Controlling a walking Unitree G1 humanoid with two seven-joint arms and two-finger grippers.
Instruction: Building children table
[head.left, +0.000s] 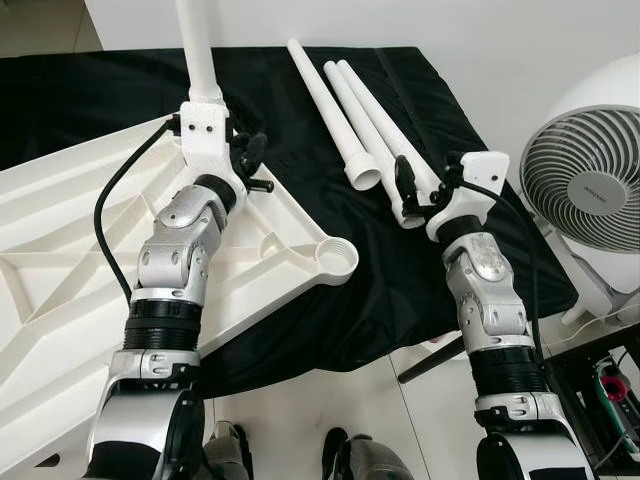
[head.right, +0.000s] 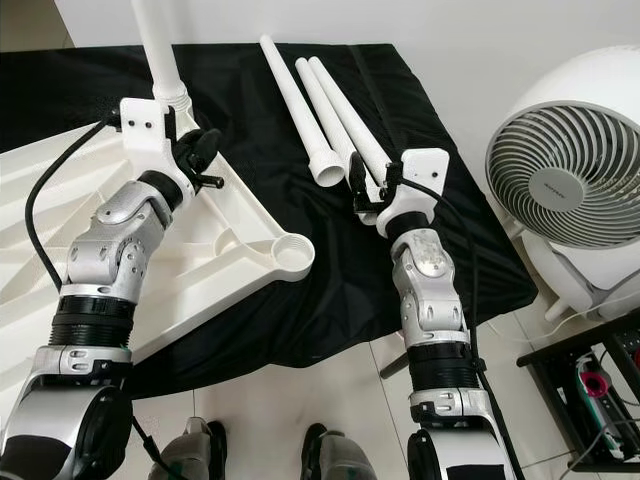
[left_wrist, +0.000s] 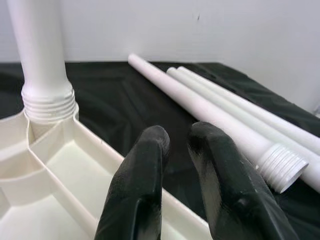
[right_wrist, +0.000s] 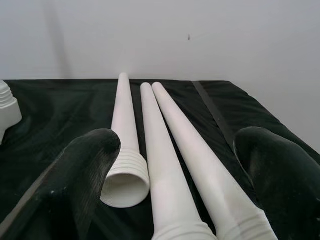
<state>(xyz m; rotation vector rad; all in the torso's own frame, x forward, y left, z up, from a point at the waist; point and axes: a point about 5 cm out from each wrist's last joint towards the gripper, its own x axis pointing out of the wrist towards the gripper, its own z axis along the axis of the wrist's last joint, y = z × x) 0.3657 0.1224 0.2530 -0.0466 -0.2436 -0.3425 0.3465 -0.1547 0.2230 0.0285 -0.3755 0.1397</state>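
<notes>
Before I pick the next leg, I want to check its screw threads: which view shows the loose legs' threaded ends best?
The right wrist view: the three loose legs lie right between the open right gripper, ridges sharp. The left wrist view shows one threaded end off to the side; the eye views show them small, partly behind the gripper.

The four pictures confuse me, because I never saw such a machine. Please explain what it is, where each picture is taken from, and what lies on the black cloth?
It is a walking humanoid robot with two silver arms. The two wide pictures come from cameras in its head, looking down; the two close pictures come from cameras on its wrists, looking along the black fingers.

On the black cloth lies a white plastic table top, upside down. One leg already stands in a corner socket. Three loose legs lie side by side, and another corner socket has no leg.

The left hand, fingers nearly closed, holds nothing and sits by the standing leg. The right hand is open, holds nothing, and is near the loose legs' threaded ends. A white fan stands at the robot's right.
</notes>
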